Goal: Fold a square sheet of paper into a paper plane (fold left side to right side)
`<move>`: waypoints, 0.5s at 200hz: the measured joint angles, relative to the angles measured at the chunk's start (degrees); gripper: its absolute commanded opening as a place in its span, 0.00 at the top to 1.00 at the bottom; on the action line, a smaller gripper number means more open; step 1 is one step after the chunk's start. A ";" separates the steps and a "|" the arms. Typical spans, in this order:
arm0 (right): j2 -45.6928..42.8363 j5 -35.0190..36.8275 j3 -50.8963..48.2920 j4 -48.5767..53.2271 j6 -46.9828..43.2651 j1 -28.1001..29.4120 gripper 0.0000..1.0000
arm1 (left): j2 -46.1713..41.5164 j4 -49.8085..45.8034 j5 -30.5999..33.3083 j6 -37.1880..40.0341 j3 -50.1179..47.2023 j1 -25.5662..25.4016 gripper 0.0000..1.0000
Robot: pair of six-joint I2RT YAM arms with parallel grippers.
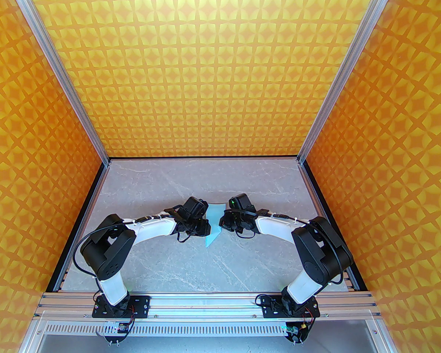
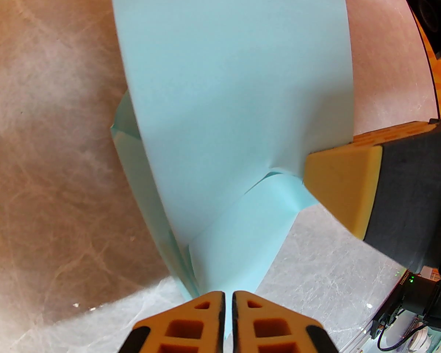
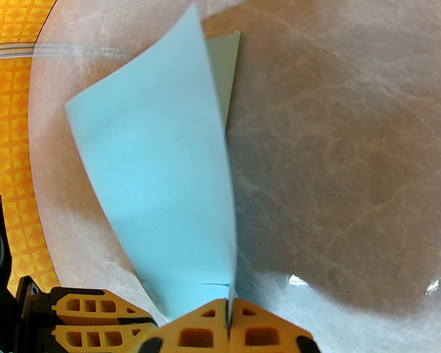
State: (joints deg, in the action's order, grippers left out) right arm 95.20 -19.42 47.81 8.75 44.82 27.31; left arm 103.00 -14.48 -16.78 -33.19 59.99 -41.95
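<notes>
Blue sheet of paper (image 1: 214,223), already flapped, stands over the desk (image 1: 169,263), pinched by the right pincer (image 3: 229,302) and seemingly the left pincer (image 2: 228,296), its halves not yet pressed flat together.

Bright, even light in top view. Wrist views: heavy fisheye bend at edges, orange cast and broad soft shadow over table (image 3: 352,123), small glare spots, sheet of paper (image 2: 224,86) blurred along its edges.
</notes>
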 measured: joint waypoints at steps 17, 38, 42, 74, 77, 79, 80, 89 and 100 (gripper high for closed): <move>0.02 -0.02 -0.15 -0.09 0.00 0.00 1.00 | 1.31 0.46 -0.24 0.00 0.02 0.00 0.86; 0.02 -0.04 -0.22 -0.24 0.00 0.00 1.00 | 3.63 1.07 -0.33 0.00 0.02 0.02 0.85; 0.02 -0.04 -0.22 -0.26 0.00 0.00 1.00 | 4.09 1.16 -0.33 0.02 0.02 0.02 0.85; 0.00 -0.04 -0.22 -0.57 0.00 0.00 1.00 | 4.98 1.75 -0.61 0.07 0.81 0.07 0.85; 0.00 -0.04 -0.22 -0.59 0.00 0.00 1.00 | 5.01 1.73 -0.59 0.09 0.87 0.07 0.85; 0.00 -0.04 -0.22 -0.61 0.02 0.00 1.00 | 5.03 1.73 -0.59 0.09 0.87 0.07 0.86; 0.00 -0.04 -0.22 -0.61 0.02 0.00 1.00 | 5.03 1.73 -0.61 0.11 0.90 0.07 0.86; 0.00 -0.07 -0.22 -0.63 0.07 0.00 1.00 | 5.09 1.68 -0.59 0.22 0.98 0.07 0.86; 0.00 -0.26 -0.22 -0.83 0.26 0.00 1.00 | 5.20 1.42 -0.59 0.28 1.20 0.07 0.86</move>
State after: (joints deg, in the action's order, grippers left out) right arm 95.20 -19.68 47.59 7.92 45.08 27.31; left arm 108.20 -13.06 -17.37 -32.91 61.19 -41.89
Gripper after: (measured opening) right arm 0.039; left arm 0.142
